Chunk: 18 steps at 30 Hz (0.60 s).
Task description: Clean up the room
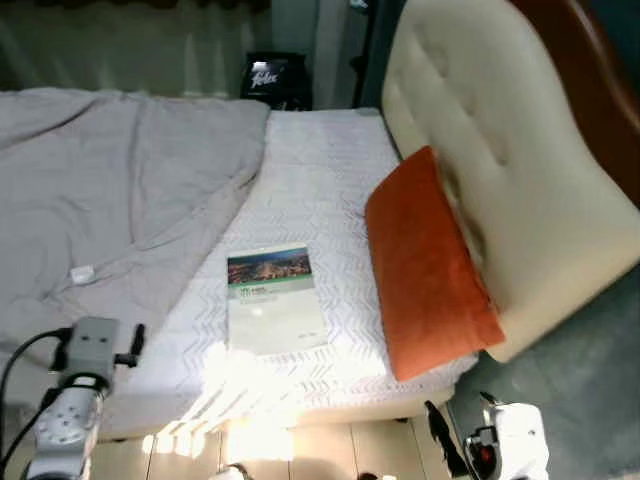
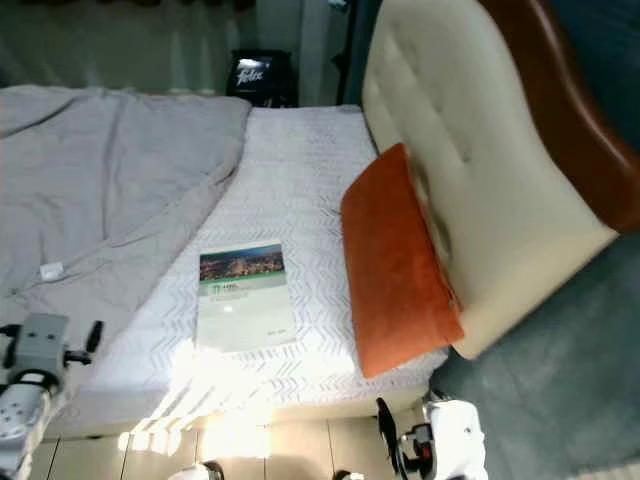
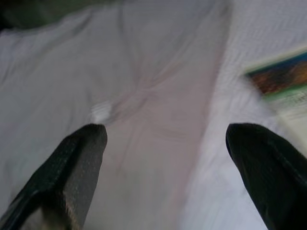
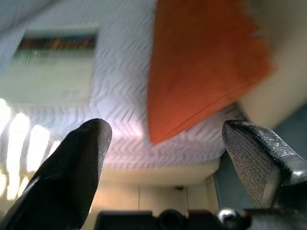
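1. My left gripper (image 3: 165, 158), lower left of the head frame. The fingers are spread wide and pinch nothing; they hang over the grey blanket without touching it, judging from the wrist picture.

2. My right gripper (image 4: 163, 158), lower right of the head frame, off the bed's near edge. The jaws are spread wide and empty, pointing toward the mattress edge and the pillow's near corner.

3. The booklet (image 1: 272, 297), lower centre of the frame, lying flat on the white quilted cover (image 1: 320, 180). I judge it light, thin and floppy, with a slick cover. Lying flat, it offers no edge to pinch; it probably needs sliding to the mattress edge, then taking along a long side.

4. The orange pillow (image 1: 425, 265), right of centre, leaning on the cream headboard (image 1: 500, 150). Soft, light, compressible; a corner or a pinched fold should hold.

5. The grey blanket (image 1: 110, 190), left half of the frame, rumpled, with a small white tag (image 1: 82, 273). Limp and bulky; take it at a hem.

6. A dark bag (image 1: 273, 76), upper centre, beyond the bed.
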### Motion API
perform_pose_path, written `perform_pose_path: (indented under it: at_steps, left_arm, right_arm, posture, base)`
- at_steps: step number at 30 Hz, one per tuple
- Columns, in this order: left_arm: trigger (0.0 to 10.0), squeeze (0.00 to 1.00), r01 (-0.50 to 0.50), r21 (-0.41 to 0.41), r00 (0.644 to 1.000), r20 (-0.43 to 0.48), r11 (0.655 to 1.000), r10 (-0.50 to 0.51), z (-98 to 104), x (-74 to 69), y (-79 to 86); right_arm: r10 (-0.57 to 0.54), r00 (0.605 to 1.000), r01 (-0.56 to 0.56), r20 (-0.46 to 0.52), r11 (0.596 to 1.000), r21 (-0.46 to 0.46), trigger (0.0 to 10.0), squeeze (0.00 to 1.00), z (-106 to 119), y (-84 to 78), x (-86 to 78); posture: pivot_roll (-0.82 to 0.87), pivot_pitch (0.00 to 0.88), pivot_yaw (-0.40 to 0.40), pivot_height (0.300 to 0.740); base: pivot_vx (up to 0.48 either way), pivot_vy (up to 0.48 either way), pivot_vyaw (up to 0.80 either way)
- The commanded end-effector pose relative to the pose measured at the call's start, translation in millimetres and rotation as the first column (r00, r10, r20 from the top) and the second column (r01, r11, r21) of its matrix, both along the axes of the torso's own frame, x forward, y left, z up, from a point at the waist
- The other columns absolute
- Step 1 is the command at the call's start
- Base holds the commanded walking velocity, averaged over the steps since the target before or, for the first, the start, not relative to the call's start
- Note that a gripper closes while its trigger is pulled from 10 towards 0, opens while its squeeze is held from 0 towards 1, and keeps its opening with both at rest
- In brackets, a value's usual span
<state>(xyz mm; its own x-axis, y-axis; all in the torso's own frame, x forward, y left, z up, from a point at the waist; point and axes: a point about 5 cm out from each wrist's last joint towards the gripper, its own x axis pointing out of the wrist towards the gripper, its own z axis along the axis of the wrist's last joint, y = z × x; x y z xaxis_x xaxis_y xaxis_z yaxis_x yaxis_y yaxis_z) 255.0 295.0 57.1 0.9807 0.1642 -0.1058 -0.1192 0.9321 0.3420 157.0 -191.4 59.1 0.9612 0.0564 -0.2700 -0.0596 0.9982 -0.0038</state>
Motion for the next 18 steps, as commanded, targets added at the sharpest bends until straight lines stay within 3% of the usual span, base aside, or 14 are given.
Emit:
perform_pose_path:
  at_steps: [1, 3, 4, 6, 8, 10, 12, 15, 18]
  left_arm:
    - [10.0, 0.00, 0.140, -0.048, 0.990, 0.024, 0.989, -0.139, 3.0, -9.9, -39.6]
    - [10.0, 0.00, 0.264, -0.072, 0.963, 0.082, 0.962, -0.258, 18.0, -23.4, -75.6]
    - [10.0, 0.00, 0.264, -0.072, 0.963, 0.082, 0.962, -0.258, 18.0, -23.4, -75.6]
    - [10.0, 0.00, 0.395, -0.094, 0.913, 0.144, 0.914, -0.380, 38.4, -40.7, -109.5]
    - [10.0, 0.00, 0.478, -0.088, 0.871, 0.178, 0.874, -0.459, 45.2, -56.3, -133.0]
    - [10.0, 0.00, 0.475, -0.098, 0.873, 0.175, 0.875, -0.455, 45.2, -57.1, -134.8]
    - [10.0, 0.00, 0.444, -0.101, 0.892, 0.144, 0.890, -0.429, 40.2, -51.9, -140.1]
    - [10.0, 0.00, 0.421, -0.139, 0.902, 0.166, 0.897, -0.398, 42.5, -44.8, -143.3]
    - [10.0, 0.00, 0.373, -0.170, 0.924, 0.156, 0.912, -0.349, 40.2, -37.6, -134.2]
  right_arm:
    - [-0.085, 0.992, 0.084, 0.091, 0.996, 0.018, 10.0, 0.00, 15.5, -13.9, 6.5]
    - [-0.114, 0.986, 0.112, 0.125, 0.994, 0.019, 10.0, 0.00, 20.3, -18.2, 10.5]
    - [-0.114, 0.986, 0.112, 0.125, 0.994, 0.019, 10.0, 0.00, 20.3, -18.2, 10.5]
    - [-0.102, 0.983, 0.100, 0.152, 0.995, 0.025, 10.0, 0.00, 22.8, -14.6, 17.4]
    - [-0.064, 0.981, 0.059, 0.185, 0.998, 0.031, 10.0, 0.00, 23.8, -4.7, 31.8]
    - [-0.062, 0.980, 0.056, 0.190, 0.998, 0.036, 10.0, 0.00, 23.9, -3.2, 34.9]
    - [-0.035, 0.979, 0.029, 0.200, 0.999, 0.035, 10.0, 0.00, 22.7, 1.1, 48.2]
    - [-0.005, 0.973, -0.002, 0.231, 0.999, 0.032, 10.0, 0.00, 26.1, 6.7, 58.4]
    - [-0.050, 0.961, 0.032, 0.273, 0.997, 0.068, 10.0, 0.00, 31.9, 3.3, 61.4]
  posture:
    - [-0.06, 0.112, -0.044, 0.740]
    - [-0.02, 0.083, -0.036, 0.740]
    - [-0.02, 0.083, -0.036, 0.740]
    - [0.03, 0.027, -0.028, 0.740]
    - [0.06, 0.000, -0.037, 0.740]
    - [0.06, 0.000, -0.037, 0.740]
    - [0.07, 0.000, -0.052, 0.740]
    - [0.07, 0.000, -0.058, 0.740]
    - [0.06, 0.000, -0.066, 0.740]
  base:
    - [0.000, 0.000, 0.00]
    - [0.000, 0.000, 0.00]
    - [0.000, 0.000, 0.00]
    - [0.000, 0.000, 0.00]
    - [0.000, 0.000, 0.00]
    - [0.000, 0.000, 0.00]
    - [0.000, 0.000, 0.00]
    - [0.000, 0.000, 0.00]
    - [0.146, 0.000, 0.00]
